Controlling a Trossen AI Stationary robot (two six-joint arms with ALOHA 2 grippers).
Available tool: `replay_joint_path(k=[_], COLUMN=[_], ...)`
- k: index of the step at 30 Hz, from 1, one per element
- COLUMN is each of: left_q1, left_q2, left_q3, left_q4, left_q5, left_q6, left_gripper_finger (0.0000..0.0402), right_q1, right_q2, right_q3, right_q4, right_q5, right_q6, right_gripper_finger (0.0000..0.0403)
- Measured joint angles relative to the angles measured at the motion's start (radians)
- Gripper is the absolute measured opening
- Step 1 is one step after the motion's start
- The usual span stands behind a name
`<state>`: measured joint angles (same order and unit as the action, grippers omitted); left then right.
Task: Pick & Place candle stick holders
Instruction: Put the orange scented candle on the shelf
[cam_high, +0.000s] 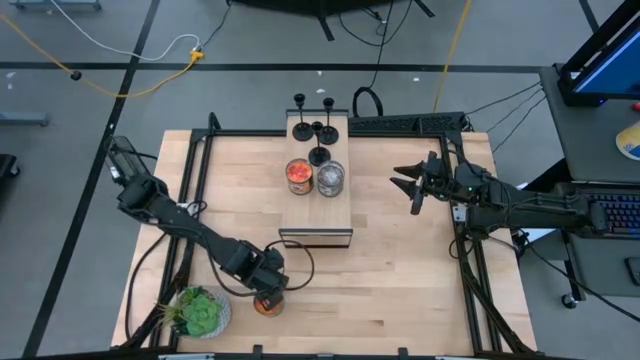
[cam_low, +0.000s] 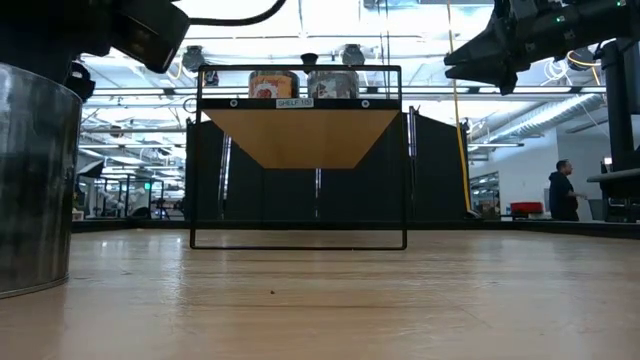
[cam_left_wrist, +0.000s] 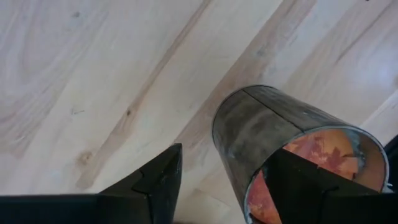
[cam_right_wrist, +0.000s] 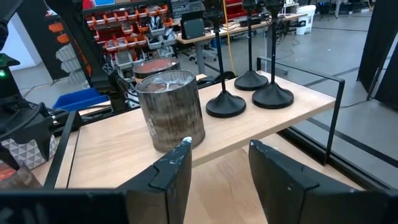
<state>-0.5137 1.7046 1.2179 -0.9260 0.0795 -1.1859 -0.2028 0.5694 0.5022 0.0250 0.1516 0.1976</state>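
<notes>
Three black candle stick holders (cam_high: 318, 128) (cam_right_wrist: 251, 79) stand on their round bases at the far end of a wooden shelf (cam_high: 318, 215) in the table's middle. My left gripper (cam_high: 268, 292) (cam_left_wrist: 227, 152) points down, open, near the table's front edge. It is over a grey tin (cam_left_wrist: 261, 118) (cam_high: 268, 305) with an orange candle inside. One finger (cam_left_wrist: 298, 186) shows in front of the tin's mouth, and the other (cam_left_wrist: 163, 180) stands outside its wall with a gap. My right gripper (cam_high: 412, 185) (cam_right_wrist: 217, 155) hangs open and level to the right of the shelf, holding nothing. My left gripper comes at the tin from above with its fingers astride the tin's wall (cam_left_wrist: 233, 168), which stands upright on the table. The outer finger is clear of the wall. Whether the finger at the mouth touches the tin, I cannot tell.
Two more candle tins, one orange (cam_high: 299, 176) and one silver (cam_high: 330, 178) (cam_right_wrist: 171, 109), stand on the shelf in front of the holders. A potted green plant (cam_high: 198, 312) sits at the table's front left corner. Black frame rails (cam_high: 470, 270) run along the table's sides.
</notes>
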Motion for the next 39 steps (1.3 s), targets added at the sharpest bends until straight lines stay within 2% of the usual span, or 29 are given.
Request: replay_joint_path(k=[6,12,16,23,29,34,39], left_q1=[0.01,0.01,0.01,0.01,0.011,0.007,0.017], left_q2=[0.008,0.009,0.009,0.01,0.001,-0.032,-0.053], left_q3=[0.001,0.002,0.001,0.002,0.006,0.072,0.212], left_q4=[0.012,0.031,0.058,0.064,0.059,0.056,0.042], left_q5=[0.029,0.019,-0.032,-0.054,-0.013,0.007,-0.024], left_q6=[0.04,0.039,0.036,0.002,-0.006,-0.006,-0.018], left_gripper_finger=[0.0162,0.0066,0.001,0.0005,0.0003,0.0003,0.0002], right_q1=[0.0,0.0,0.0,0.0,0.0,0.0,0.0], right_q2=[0.0,0.0,0.0,0.0,0.0,0.0,0.0], right_q3=[0.0,0.0,0.0,0.001,0.001,0.001,0.001], right_q4=[0.0,0.0,0.0,0.0,0.0,0.0,0.001], right_q5=[0.0,0.0,0.0,0.0,0.0,0.0,0.0], right_q6=[0.0,0.0,0.0,0.0,0.0,0.0,0.0], right_gripper_finger=[0.0155,0.0154,0.0157,0.0156,0.0156,0.0156,0.0155])
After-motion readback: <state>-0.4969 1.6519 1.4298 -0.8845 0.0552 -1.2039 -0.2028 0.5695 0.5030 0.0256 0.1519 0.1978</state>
